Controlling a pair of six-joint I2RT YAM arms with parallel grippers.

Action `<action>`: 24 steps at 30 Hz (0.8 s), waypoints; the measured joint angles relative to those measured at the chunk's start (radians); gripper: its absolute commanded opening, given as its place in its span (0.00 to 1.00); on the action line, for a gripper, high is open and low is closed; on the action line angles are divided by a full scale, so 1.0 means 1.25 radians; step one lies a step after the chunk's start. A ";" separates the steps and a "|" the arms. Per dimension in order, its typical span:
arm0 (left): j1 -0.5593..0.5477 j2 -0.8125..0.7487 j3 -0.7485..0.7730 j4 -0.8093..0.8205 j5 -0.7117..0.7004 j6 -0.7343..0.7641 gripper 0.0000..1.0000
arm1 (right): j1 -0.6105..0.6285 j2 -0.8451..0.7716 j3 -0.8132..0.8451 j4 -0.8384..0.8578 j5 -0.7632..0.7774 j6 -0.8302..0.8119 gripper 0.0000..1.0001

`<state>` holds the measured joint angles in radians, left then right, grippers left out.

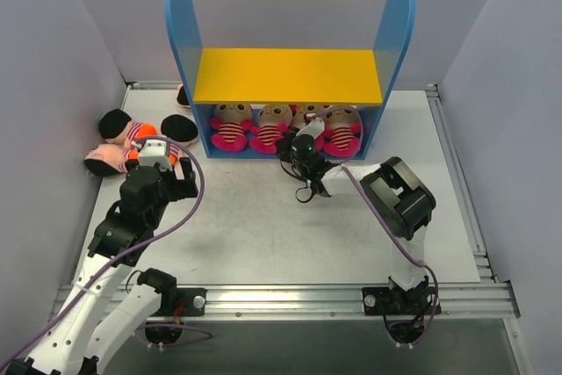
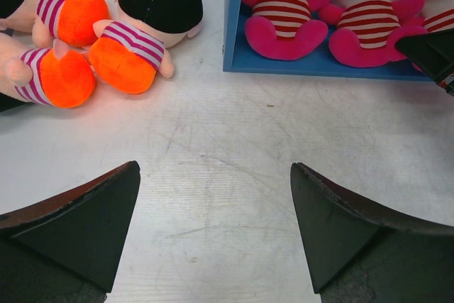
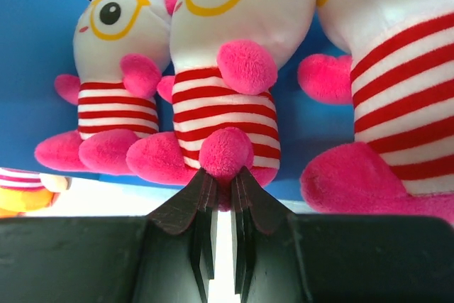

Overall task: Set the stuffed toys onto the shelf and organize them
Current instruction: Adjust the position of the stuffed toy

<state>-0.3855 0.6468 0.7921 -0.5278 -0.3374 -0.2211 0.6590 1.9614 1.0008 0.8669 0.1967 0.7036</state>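
Note:
The shelf [image 1: 189, 50] has blue side panels and a yellow upper board [image 1: 288, 76]. Several magenta striped toys [image 1: 270, 129] sit in a row on its lower level. My right gripper [image 1: 295, 148] is at their front; in the right wrist view it [image 3: 223, 175] is shut on the pink foot of a middle striped toy [image 3: 227, 69]. Three orange-bottomed toys [image 1: 132, 140] lie in a heap left of the shelf, also in the left wrist view [image 2: 138, 30]. My left gripper [image 2: 213, 225] is open and empty over bare table, short of that heap.
Another toy [image 1: 183, 94] peeks from behind the shelf's left panel. Grey walls close in the table on the left, back and right. A metal rail [image 1: 290, 298] runs along the near edge. The right gripper's tip [image 2: 433, 51] shows in the left wrist view.

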 measured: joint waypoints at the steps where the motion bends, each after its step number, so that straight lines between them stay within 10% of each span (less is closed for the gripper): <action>1: 0.000 0.000 0.000 0.000 0.000 0.000 0.95 | -0.001 0.002 0.006 -0.009 0.000 0.001 0.03; 24: 0.000 0.000 0.000 0.000 0.001 0.000 0.95 | -0.004 0.027 0.076 -0.099 0.008 0.000 0.17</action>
<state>-0.3855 0.6468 0.7921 -0.5278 -0.3367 -0.2211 0.6540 1.9949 1.0958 0.7429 0.2070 0.7036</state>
